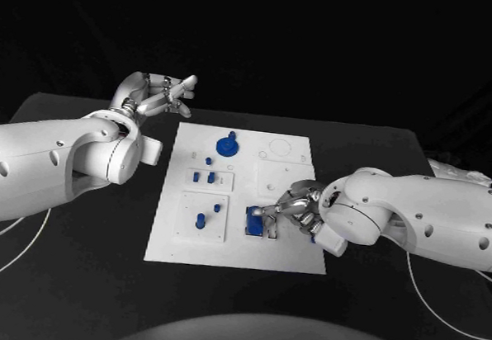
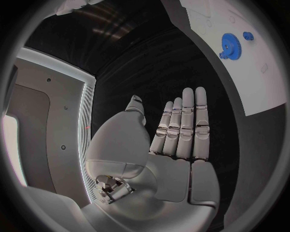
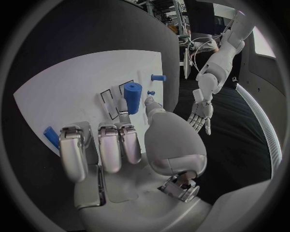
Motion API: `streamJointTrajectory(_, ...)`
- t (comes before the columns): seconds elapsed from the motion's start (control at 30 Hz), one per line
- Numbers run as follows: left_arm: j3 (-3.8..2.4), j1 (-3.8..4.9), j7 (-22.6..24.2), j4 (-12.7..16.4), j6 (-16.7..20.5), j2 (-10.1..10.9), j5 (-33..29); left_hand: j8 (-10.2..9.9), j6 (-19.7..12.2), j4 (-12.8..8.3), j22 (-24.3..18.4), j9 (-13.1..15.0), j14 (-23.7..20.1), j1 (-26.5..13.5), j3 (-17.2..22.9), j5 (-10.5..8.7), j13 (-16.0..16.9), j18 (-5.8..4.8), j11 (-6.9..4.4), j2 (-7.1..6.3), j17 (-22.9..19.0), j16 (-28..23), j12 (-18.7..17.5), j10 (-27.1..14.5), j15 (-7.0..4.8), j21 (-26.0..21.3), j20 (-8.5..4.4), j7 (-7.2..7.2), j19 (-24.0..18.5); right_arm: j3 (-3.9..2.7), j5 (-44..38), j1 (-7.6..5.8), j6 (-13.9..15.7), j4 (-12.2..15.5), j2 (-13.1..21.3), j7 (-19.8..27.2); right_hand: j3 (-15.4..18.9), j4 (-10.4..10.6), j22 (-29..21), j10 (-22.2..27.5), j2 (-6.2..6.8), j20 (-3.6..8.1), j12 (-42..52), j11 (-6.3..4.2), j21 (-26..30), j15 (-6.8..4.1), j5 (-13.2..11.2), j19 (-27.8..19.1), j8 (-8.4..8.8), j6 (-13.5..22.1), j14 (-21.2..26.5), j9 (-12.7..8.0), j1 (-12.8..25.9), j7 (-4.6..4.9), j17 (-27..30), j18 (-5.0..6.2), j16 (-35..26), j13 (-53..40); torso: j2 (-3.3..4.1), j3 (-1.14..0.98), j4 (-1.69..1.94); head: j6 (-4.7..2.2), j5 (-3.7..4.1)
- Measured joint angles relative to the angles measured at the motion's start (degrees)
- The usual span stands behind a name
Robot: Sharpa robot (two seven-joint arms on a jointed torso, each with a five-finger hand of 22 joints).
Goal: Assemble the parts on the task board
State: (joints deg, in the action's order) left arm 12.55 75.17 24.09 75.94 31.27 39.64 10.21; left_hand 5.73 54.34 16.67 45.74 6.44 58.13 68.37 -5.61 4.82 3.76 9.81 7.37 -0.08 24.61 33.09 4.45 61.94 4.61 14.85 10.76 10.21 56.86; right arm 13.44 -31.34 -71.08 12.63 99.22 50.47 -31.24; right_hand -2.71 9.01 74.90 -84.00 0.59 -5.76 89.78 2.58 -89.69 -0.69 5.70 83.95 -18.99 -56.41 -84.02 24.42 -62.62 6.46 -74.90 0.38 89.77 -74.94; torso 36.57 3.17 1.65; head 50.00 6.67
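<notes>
The white task board (image 1: 178, 237) lies mid-table. My right hand (image 1: 298, 210) hovers low over its right middle, and its thumb and a fingertip (image 3: 123, 105) pinch an upright blue cylinder (image 3: 133, 92) above two rectangular outlines (image 3: 113, 100). A tall blue part (image 1: 255, 221) stands just beyond the fingers, and another blue piece (image 3: 51, 137) shows beside the hand. A blue gear (image 1: 227, 145) (image 2: 229, 44) sits at the board's far end. My left hand (image 1: 159, 94) (image 2: 181, 128) is raised off the board's far left corner, fingers straight and holding nothing.
Small blue pegs (image 1: 204, 178) stand in the board's left panels, with two more (image 1: 202, 219) nearer me and one peg (image 3: 158, 77) past the cylinder. A circle outline (image 1: 281, 149) marks the far right of the board. White cables (image 1: 459, 172) lie at the table's right front.
</notes>
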Motion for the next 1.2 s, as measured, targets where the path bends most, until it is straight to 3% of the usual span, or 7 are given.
streamJointTrajectory(0.07, 0.0, 0.0, 0.0, -0.01, -0.01, 0.01, 0.0, 0.0, 0.0, 0.0, 0.0, 0.0, 0.0, 0.0, 0.0, 0.0, 0.0, 0.0, 0.0, 0.0, 0.0, 0.0, 0.0, 0.0, 0.0, 0.0, 0.0, 0.0, 0.0, -0.02, -0.45, -0.13, 0.37, 0.61, 0.61, 0.22, 0.92, 0.33, 0.02, -0.01, -0.44, 0.9, 0.0, -0.88, 0.0, -0.97, -1.25, 0.04, -5.21, 0.63, 0.03, 5.4, -0.44, -1.26, 0.0, 0.0, 0.0, 0.0, 0.0, 0.0, 0.0, 0.0, -0.02)
streamJointTrajectory(0.13, 0.0, 0.0, 0.0, -0.03, -0.01, 0.02, 0.0, 0.0, 0.0, 0.0, 0.0, 0.0, 0.0, 0.0, 0.0, 0.0, 0.0, 0.0, 0.0, 0.0, 0.0, 0.0, 0.0, 0.0, 0.0, 0.0, 0.0, 0.0, 0.0, -0.02, -1.02, -0.44, 0.54, 1.15, 1.14, 0.32, 2.25, 1.03, 0.05, 0.02, -1.22, 1.72, 0.0, -1.87, 0.0, -2.0, -2.07, 0.06, -12.51, 3.77, -0.01, 13.91, -0.65, -2.29, 0.0, 0.0, 0.0, 0.0, 0.0, 0.0, -0.01, 0.0, -0.09)
streamJointTrajectory(0.23, 0.0, 0.0, -0.01, -0.06, -0.03, 0.0, 0.0, 0.0, 0.0, 0.0, 0.0, 0.0, 0.0, 0.0, 0.0, 0.0, 0.0, 0.0, 0.0, 0.0, 0.0, 0.0, 0.0, 0.0, 0.0, 0.0, 0.0, 0.0, 0.0, -0.05, -1.82, -0.92, 0.51, 1.75, 1.68, 0.33, 3.63, 2.41, 0.05, 0.01, -2.89, 2.27, 0.0, -2.43, 0.0, -2.52, -2.39, -0.07, -19.3, 7.52, 0.07, 23.04, -0.92, -3.1, -0.03, 0.0, 0.0, 0.0, 0.0, 0.01, -0.04, 0.0, -0.1)
streamJointTrajectory(0.27, 0.0, 0.0, -0.01, -0.07, -0.04, -0.01, 0.0, 0.0, 0.0, 0.0, 0.0, 0.0, 0.0, 0.0, 0.0, 0.0, 0.0, 0.0, 0.0, 0.0, 0.0, 0.0, 0.0, 0.0, 0.0, 0.0, 0.0, 0.0, 0.0, -0.06, -2.03, -1.01, 0.47, 1.86, 1.77, 0.31, 3.95, 2.73, 0.05, 0.1, -2.92, 2.48, 0.0, -2.53, 0.0, -2.6, -2.39, 0.05, -20.49, 8.35, -0.01, 24.82, -0.95, -3.14, -0.05, 0.0, 0.0, 0.0, -0.01, 0.01, -0.04, 0.0, -0.1)
streamJointTrajectory(0.67, 0.01, 0.0, -0.02, -0.1, -0.15, -0.06, 0.0, 0.0, 0.0, 0.0, 0.01, 0.0, 0.0, 0.0, 0.0, -0.01, 0.0, 0.0, 0.0, 0.0, -0.01, 0.0, 0.0, 0.0, 0.0, 0.0, 0.0, 0.0, 0.0, -0.04, -3.74, -1.26, -3.73, 1.83, 1.25, -1.47, 5.26, 3.06, 0.04, -0.09, -3.56, 2.48, 0.0, -2.75, 0.0, -2.6, -2.39, 0.05, -24.06, 9.54, -0.01, 31.94, -1.6, -3.59, -0.04, 0.0, 0.0, 0.01, 0.03, 0.02, -0.08, 0.0, 0.05)
streamJointTrajectory(0.9, 0.01, 0.0, -0.03, -0.08, -0.22, -0.04, 0.0, 0.0, 0.0, 0.0, -0.04, 0.04, 0.0, 0.0, 0.0, -0.01, 0.0, 0.0, 0.0, 0.0, -0.05, 0.0, 0.0, 0.0, 0.0, 0.0, 0.0, 0.0, 0.0, -0.04, -4.24, -1.13, -6.84, 1.42, 0.52, -2.69, 5.55, 3.08, 0.03, 0.1, -3.68, 2.8, 0.0, -2.93, 0.0, -2.6, -2.39, -0.04, -24.48, 9.54, -0.01, 32.86, -1.71, -3.58, -0.04, 0.0, 0.0, 0.02, 0.03, 0.01, -0.04, 0.0, 0.09)
streamJointTrajectory(1.2, 0.01, 0.0, -0.06, -0.08, -0.26, 0.06, 0.0, 0.0, 0.0, 0.0, -0.04, 0.04, 0.0, 0.0, 0.0, -0.01, 0.0, 0.01, 0.0, 0.0, -0.04, 0.0, 0.0, 0.0, 0.0, 0.0, 0.0, 0.0, 0.0, -0.03, -4.66, -0.77, -8.38, 0.53, -0.45, -3.39, 5.54, 3.08, 0.03, 0.1, -3.92, 2.89, 0.0, -2.93, 0.0, -2.6, -2.39, 0.05, -24.47, 9.74, -0.01, 33.32, -1.96, -3.79, -0.03, 0.0, 0.0, 0.02, 0.0, 0.01, -0.04, 0.0, 0.25)
